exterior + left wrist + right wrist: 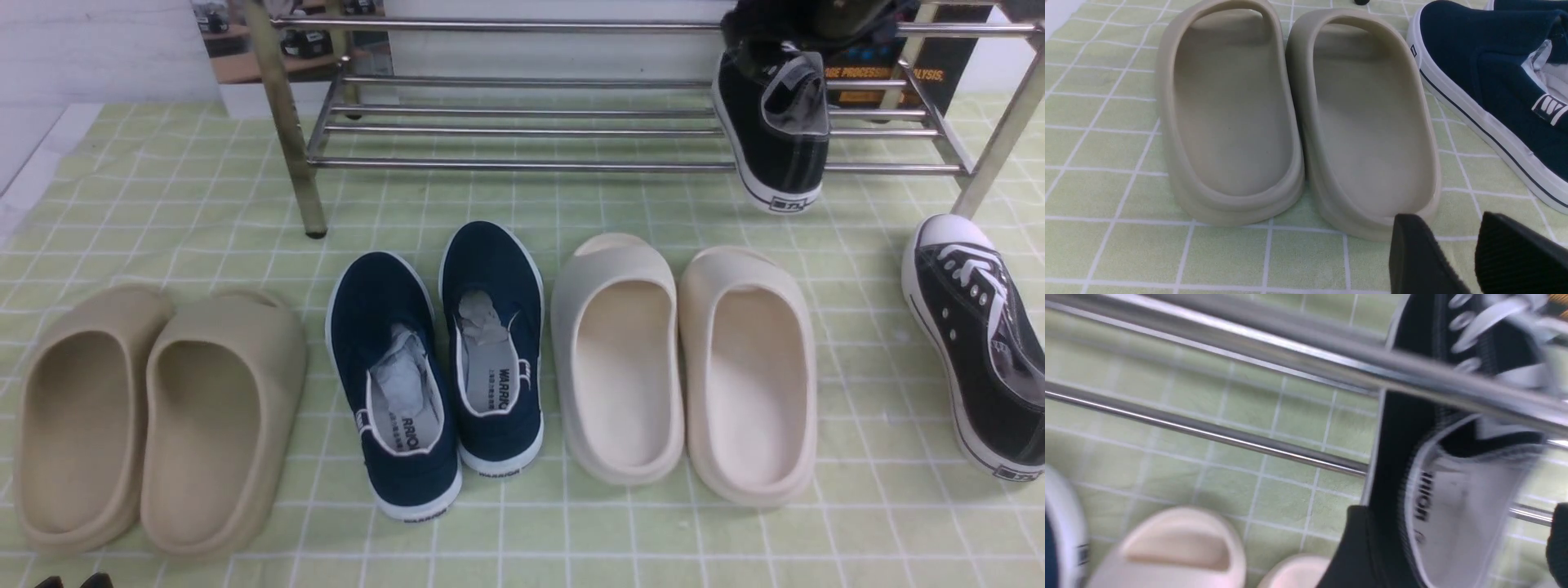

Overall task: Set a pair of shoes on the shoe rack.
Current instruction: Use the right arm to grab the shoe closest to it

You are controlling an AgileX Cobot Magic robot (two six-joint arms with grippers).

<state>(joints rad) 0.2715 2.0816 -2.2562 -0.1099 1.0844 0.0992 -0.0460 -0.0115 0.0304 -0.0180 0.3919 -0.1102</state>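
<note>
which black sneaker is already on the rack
The raised sneaker, resting on the shoe rack near its right end, heel overhanging the front rail. The other sneaker lies on the checked cloth beside the rack's right leg.

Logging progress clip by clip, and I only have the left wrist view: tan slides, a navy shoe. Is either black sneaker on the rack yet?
Observer: Yes, one black sneaker lies on the lower rails of the shoe rack, near its right end, heel overhanging the front rail.
Operator: The other one?
Observer: The second sneaker sits on the cloth at the far right, off the rack.
Operator: Is the right gripper gripping the racked one?
Observer: No, its fingers stand apart either side of that heel.
</note>
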